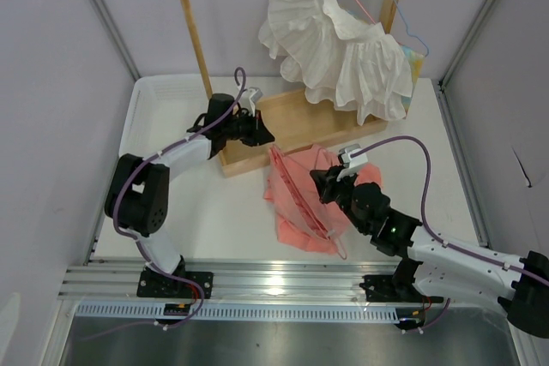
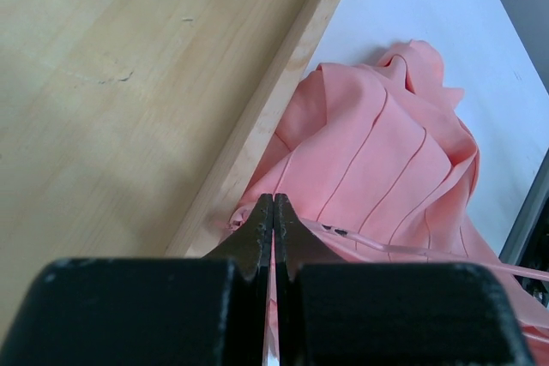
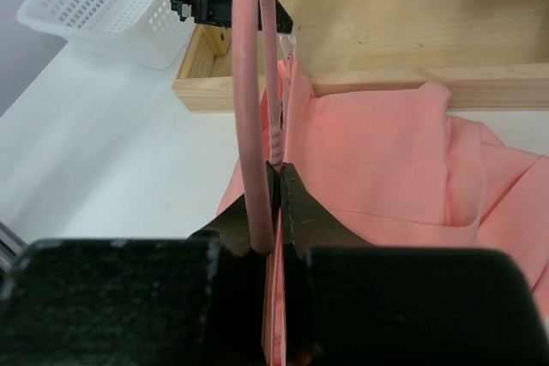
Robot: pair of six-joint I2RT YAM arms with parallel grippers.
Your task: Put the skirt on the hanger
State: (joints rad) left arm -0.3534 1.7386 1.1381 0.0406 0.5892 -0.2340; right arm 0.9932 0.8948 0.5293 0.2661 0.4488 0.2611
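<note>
As the skirt [image 1: 287,229] lies on the worktop [image 1: 214,212], the left end effector [image 1: 264,136] grips its waistband. The right end effector [image 1: 324,184] grips the hanger.

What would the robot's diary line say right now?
left gripper shut on skirt's waistband | right gripper shut on hanger | skirt partly on hanger

1. Right wrist view: hanger [image 3: 244,83] hook runs off the top edge.
2. We can't trace its frame against the skirt [image 1: 287,216] from above.
3. Left gripper [image 2: 273,205]: its fingertips cover whatever they pinch.
4. White garment [image 1: 343,49] hides most of blue hanger [image 1: 412,23].
</note>
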